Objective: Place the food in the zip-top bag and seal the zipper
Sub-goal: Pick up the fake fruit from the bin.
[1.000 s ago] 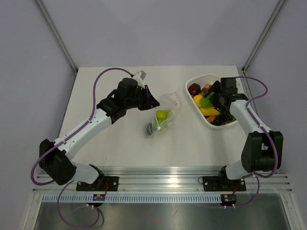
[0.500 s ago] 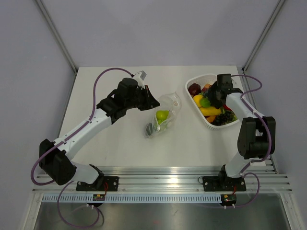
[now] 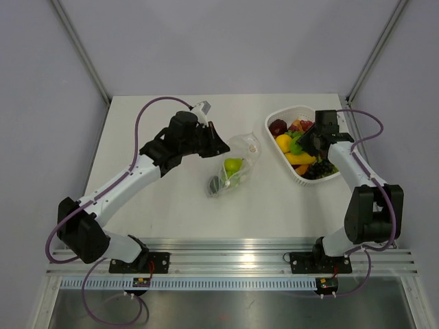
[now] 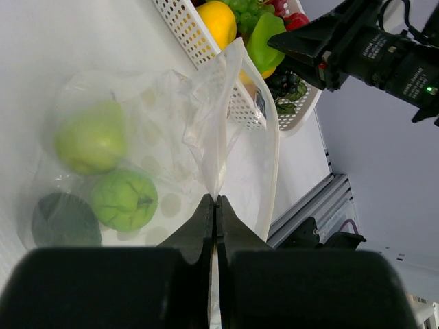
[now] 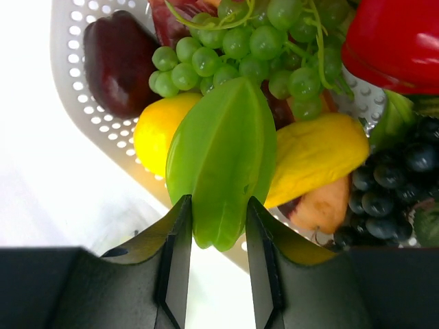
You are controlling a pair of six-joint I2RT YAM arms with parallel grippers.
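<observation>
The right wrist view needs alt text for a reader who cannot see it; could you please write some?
The right gripper is shut on a green star fruit, holding it inside a white basket. In the basket lie green grapes, a yellow lemon, a dark purple fruit, a red pepper and dark grapes.

White plastic basket: oval, perforated wall, sits at far right of counter, long axis angled. Counter white, matte. Ribbed aluminium rail runs along the near edge. 2 slanted metal poles at far corners: left pole, right pole. Plain grey wall behind.
</observation>
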